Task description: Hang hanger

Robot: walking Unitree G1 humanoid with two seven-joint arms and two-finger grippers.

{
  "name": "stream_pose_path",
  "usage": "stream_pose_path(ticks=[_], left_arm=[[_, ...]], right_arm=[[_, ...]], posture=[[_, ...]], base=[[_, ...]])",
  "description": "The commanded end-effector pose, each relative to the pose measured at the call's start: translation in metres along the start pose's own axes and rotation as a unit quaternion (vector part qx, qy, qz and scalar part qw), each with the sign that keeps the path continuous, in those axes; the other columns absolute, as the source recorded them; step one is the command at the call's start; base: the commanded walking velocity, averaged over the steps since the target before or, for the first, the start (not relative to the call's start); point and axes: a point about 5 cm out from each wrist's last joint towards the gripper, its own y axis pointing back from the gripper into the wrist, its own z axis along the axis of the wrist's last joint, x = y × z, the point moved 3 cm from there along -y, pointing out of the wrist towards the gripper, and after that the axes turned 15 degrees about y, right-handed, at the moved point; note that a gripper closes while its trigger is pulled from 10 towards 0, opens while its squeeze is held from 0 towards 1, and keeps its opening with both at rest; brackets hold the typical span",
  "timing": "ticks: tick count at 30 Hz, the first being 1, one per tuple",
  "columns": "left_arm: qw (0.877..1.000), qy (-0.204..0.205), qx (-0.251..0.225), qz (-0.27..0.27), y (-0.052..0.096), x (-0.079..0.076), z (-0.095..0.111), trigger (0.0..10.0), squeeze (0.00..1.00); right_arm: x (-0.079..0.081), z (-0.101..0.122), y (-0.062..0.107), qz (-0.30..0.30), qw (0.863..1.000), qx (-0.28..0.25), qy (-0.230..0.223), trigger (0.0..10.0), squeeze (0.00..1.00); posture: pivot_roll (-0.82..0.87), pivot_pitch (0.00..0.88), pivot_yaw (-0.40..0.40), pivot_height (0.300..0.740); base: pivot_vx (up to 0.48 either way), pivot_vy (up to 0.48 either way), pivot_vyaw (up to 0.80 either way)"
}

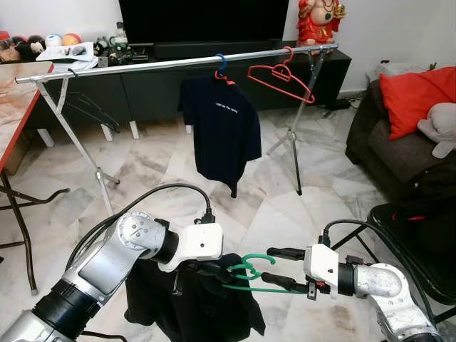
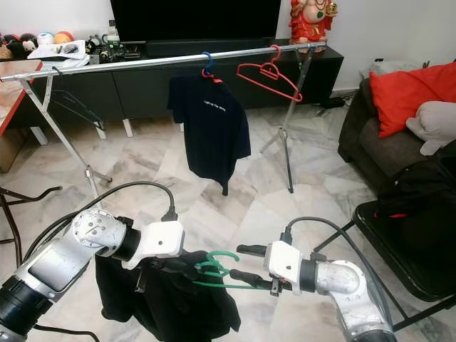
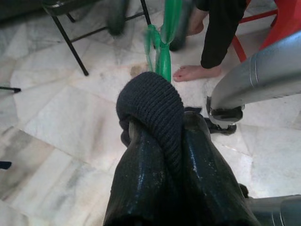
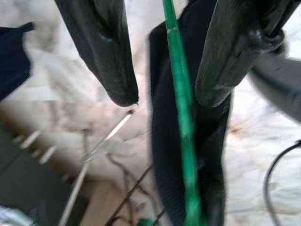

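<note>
Green hanger with black shirt: my left gripper clamps collar; right gripper open around hanger. Rail well apart; hanging undone.

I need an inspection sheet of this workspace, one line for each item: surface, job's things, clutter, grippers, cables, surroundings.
Surface: marble floor, no spill seen.
Job's things: green hanger carrying a black garment, low between the arms; clothes rail holds a dark T-shirt and an empty red hanger.
Clutter: small items on the TV cabinet.
Grippers: left gripper shut on the garment's collar; right gripper open, its fingers either side of the hanger wire.
Cables: black cable looping over the left arm.
Surroundings: sofa with red cushion; a person's bare foot nearby.
</note>
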Motion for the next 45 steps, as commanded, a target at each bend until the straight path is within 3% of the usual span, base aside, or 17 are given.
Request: stream_pose_path(ticks=[1,22,23,24,25,45], left_arm=[[0.999,-0.037,-0.013,-0.002,0.002,-0.002,0.016,10.0,0.00],[0.998,-0.058,-0.028,-0.019,-0.006,-0.009,0.029,10.0,0.00],[0.998,-0.058,-0.030,-0.019,-0.006,-0.009,0.029,10.0,0.00],[0.998,-0.058,-0.030,-0.020,-0.006,-0.009,0.029,10.0,0.00],[0.998,-0.058,-0.030,-0.020,-0.006,-0.010,0.029,10.0,0.00],[0.997,-0.065,-0.041,-0.013,-0.007,-0.008,0.034,10.0,0.00]], right_arm=[[0.011,-0.007,0.000,0.019,1.000,0.010,-0.017,10.0,0.00],[0.007,-0.001,-0.012,0.019,0.999,-0.022,-0.031,10.0,0.00],[0.008,-0.001,-0.013,0.025,0.999,-0.024,-0.032,6.5,0.00],[0.009,-0.001,-0.013,0.027,0.999,-0.025,-0.033,0.9,0.00],[0.009,0.000,-0.013,0.028,0.999,-0.027,-0.035,0.0,0.00],[0.008,0.001,-0.011,0.013,0.998,-0.037,-0.052,0.0,0.00]], posture=[[-0.02,0.079,-0.007,0.721],[-0.01,0.091,0.005,0.721],[-0.01,0.091,0.005,0.721],[-0.01,0.093,0.006,0.721],[-0.01,0.093,0.006,0.721],[-0.01,0.103,0.010,0.721]], base=[[0.000,0.000,0.00],[0.000,0.000,0.00],[0.000,0.000,0.00],[0.000,0.000,0.00],[0.000,0.000,0.00],[0.000,0.000,0.00]])
